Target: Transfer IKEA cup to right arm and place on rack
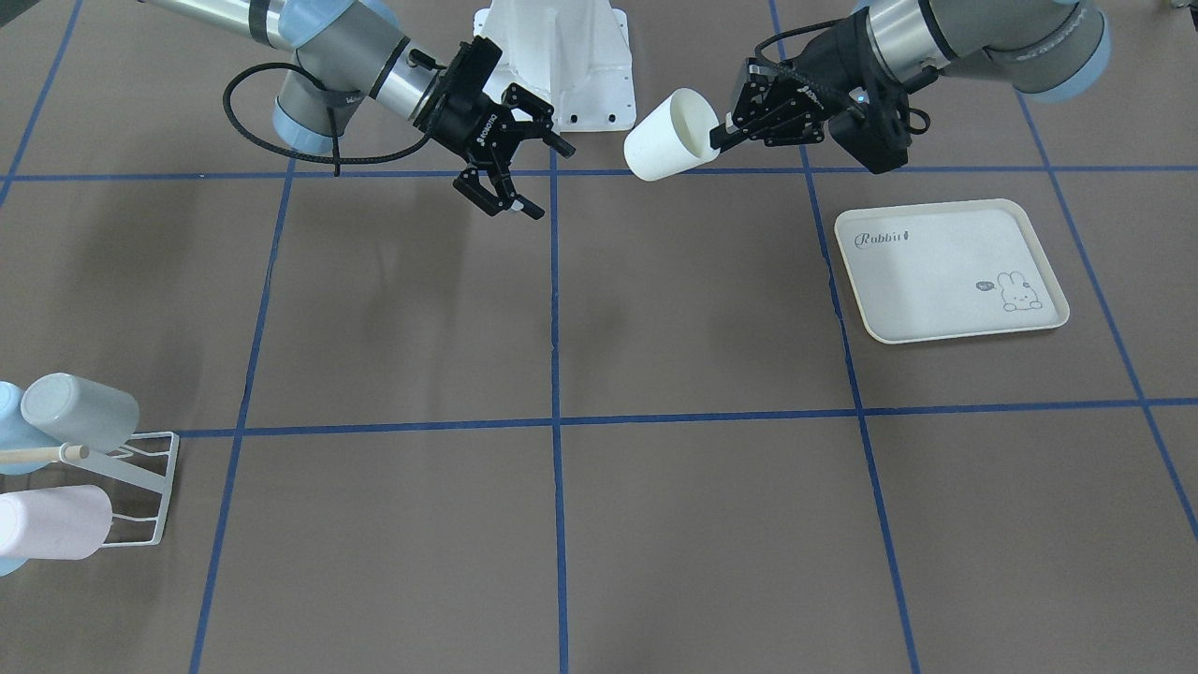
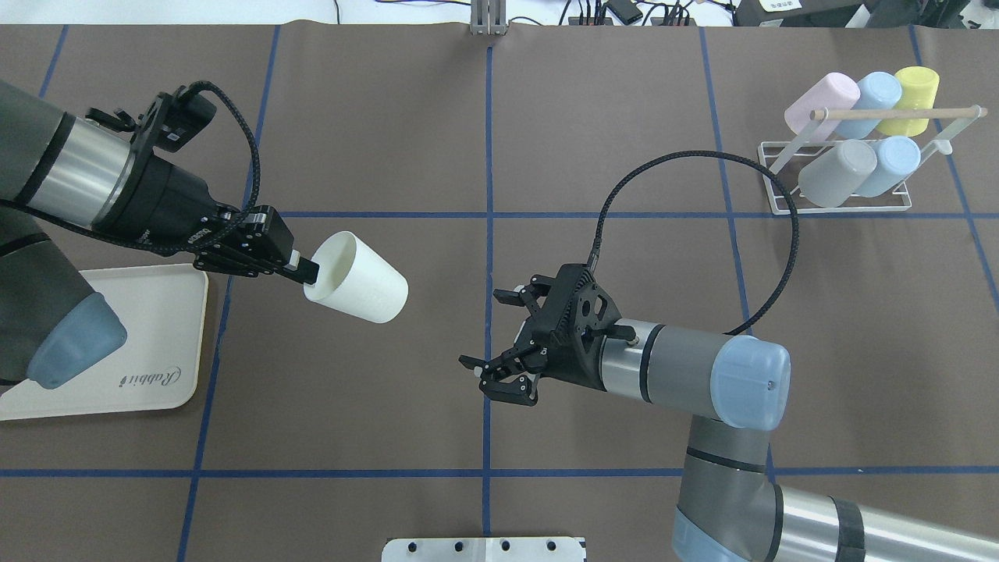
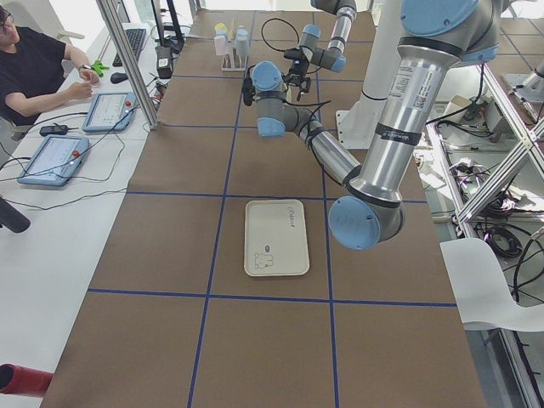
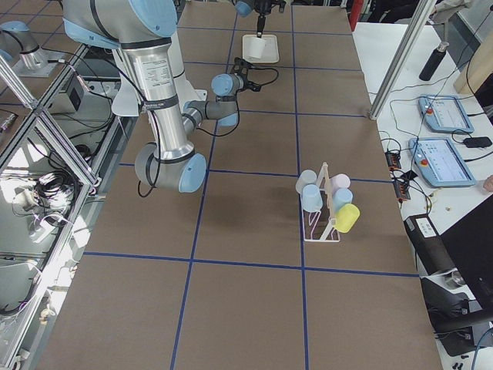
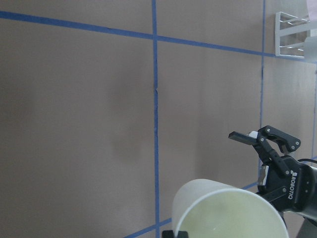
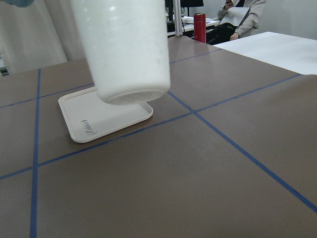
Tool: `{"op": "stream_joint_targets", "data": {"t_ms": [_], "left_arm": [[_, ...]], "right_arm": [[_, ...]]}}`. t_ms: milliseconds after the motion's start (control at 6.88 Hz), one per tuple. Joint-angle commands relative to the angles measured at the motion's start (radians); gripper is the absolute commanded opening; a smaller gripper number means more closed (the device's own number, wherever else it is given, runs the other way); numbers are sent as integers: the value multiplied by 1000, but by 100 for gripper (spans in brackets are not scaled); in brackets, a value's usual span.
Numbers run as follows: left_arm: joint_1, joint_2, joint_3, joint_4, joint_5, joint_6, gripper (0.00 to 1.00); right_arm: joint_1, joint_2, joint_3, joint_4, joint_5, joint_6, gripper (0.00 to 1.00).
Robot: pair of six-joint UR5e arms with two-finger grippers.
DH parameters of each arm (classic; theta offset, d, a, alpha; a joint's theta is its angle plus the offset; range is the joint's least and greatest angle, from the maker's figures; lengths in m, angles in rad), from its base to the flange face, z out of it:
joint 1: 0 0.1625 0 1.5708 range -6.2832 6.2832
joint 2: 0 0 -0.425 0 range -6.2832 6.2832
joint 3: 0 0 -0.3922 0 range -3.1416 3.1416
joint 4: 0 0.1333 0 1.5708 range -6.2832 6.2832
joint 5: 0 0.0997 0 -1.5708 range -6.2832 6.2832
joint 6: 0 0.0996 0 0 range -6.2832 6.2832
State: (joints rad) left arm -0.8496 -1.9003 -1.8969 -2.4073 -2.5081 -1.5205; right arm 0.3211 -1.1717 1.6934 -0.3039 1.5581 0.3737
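Overhead exterior gives me the left tool (image 2: 300,269) pinched on the rim of the white IKEA cup (image 2: 363,289), held in the air just past the rabbit-print tray (image 2: 148,328) edge. Farther from the tray, the right tool (image 2: 492,339) gapes wide with nothing in it, apart from the cup. The rack (image 2: 843,209) stands farthest from the tray, a wide stretch of bench (image 2: 624,117) between.

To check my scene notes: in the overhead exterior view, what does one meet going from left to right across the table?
Cream rabbit-print tray → left gripper → white plastic cup held in its jaws → right gripper, jaws open → white wire rack bearing pastel cups.
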Motion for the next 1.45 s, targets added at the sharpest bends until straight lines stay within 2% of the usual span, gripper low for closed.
{"op": "stream_joint_targets", "data": {"t_ms": [0,291,581,1307], "left_arm": [[6,-37,126,-201,-24,-104,0],[9,-65,170,-228,-49,-119,0],[53,-103,168,-234,-55,-171,0],[115,-121,171,-247,-41,-227,0]], "right_arm": [[-10,-2,-9,89,-1,-12,99],[-19,1,-9,94,-3,-48,99],[-22,3,-9,94,-3,-49,99],[-27,20,-9,95,-3,-49,99]]}}
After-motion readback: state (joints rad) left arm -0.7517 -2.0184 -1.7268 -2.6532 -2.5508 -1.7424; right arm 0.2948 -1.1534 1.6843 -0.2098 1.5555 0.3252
